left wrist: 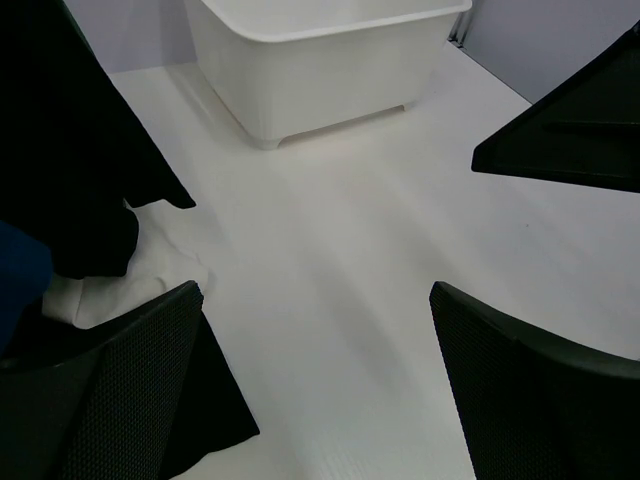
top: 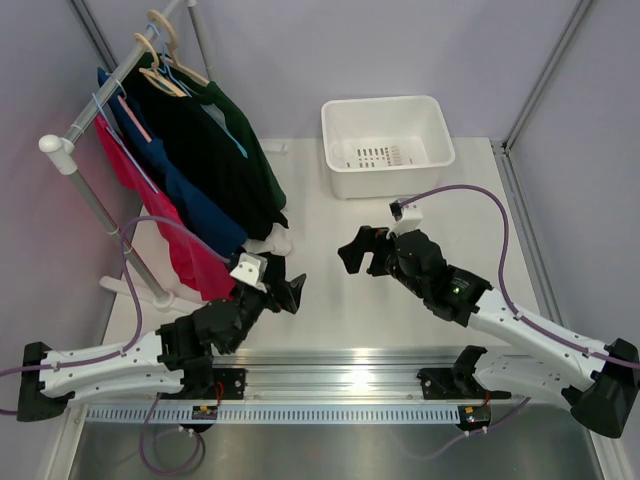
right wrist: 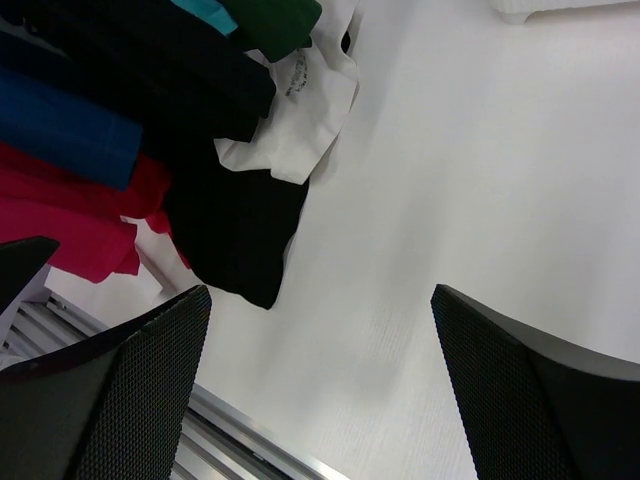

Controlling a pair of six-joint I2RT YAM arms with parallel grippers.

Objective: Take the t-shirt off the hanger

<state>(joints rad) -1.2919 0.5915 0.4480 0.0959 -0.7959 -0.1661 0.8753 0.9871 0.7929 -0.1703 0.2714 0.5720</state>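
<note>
T-shirt: the t-shirt [top: 165,215] is hung on the hanger [top: 108,112] at the near end of the rack [top: 92,98]; its crimson-pink cloth is draped down toward the bench [top: 400,310]; its lower edge is also seen at the left of the right wrist view [right wrist: 60,215]

Hanger: only a thin light-blue wire is seen above the cloth; the hook is too small to be made out

Left gripper: the left gripper [top: 285,285] is held well above the bench, just beside the t-shirt's hem; its fingers [left wrist: 120,380] are spread wide and nothing is held between them; whether cloth is touched cannot be told

Right gripper: the right gripper [top: 362,250] is spread wide and empty; it is pointed toward the hanging clothes, apart from them

Other clothes: a navy shirt [top: 200,210] and a dark green shirt [top: 250,150] are hung behind the t-shirt; a white garment [top: 272,240] is seen at their foot

Bin: a white bin [top: 380,182] is set at the far side of the bench
</note>
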